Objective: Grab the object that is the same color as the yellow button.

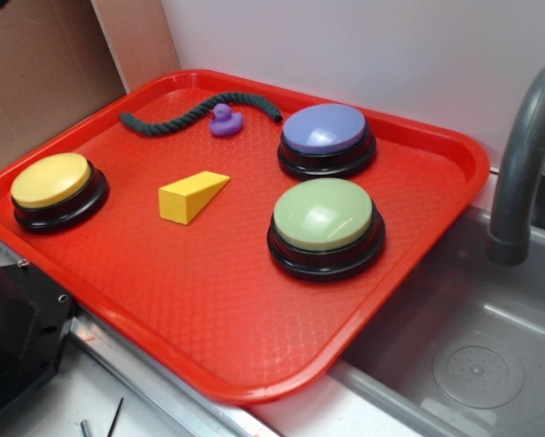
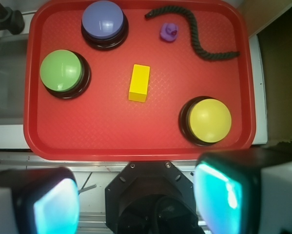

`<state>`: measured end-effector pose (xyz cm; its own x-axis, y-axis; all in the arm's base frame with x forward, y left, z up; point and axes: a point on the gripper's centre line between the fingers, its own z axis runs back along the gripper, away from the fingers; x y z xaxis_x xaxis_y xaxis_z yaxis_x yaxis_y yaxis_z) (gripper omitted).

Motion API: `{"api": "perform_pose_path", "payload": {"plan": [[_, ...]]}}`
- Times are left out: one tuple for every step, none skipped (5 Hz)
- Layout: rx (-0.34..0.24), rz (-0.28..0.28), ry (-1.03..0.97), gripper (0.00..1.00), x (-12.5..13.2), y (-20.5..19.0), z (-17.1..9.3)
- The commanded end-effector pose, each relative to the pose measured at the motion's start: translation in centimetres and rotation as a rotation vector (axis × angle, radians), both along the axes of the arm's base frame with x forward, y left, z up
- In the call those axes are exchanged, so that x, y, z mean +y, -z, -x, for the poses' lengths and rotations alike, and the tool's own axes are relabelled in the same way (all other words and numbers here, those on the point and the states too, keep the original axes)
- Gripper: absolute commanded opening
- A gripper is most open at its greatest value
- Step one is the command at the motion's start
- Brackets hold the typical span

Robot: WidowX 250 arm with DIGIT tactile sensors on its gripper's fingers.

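Two claw fingers [image 2: 219, 200] spread wide, high above tray [image 2: 136, 141], yellow wedge [image 2: 139, 83] untouched

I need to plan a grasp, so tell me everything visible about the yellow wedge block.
The yellow wedge block is small, solid and smooth, plastic or painted wood by its look. It tapers from a thick square end to a thin edge that points toward the blue-purple button. It lies flat near the middle of the red tray, touching only the tray. The hand is high above, open.

The red tray [image 1: 418, 273] carries three buttons, yellow wedge [image 1: 190, 196], duck, rope.
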<state>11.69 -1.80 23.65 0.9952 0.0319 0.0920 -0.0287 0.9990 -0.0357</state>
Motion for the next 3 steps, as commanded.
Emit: {"api": "perform_pose_path", "payload": {"plan": [[0.0,0.0,0.0,1.0,0.0,0.0,0.0],[-0.005,0.002,-0.137,1.0,-2.6,1.8,-3.7],[-0.104,0.032,-0.335,1.0,-1.5,3.0,-5.5]]}}
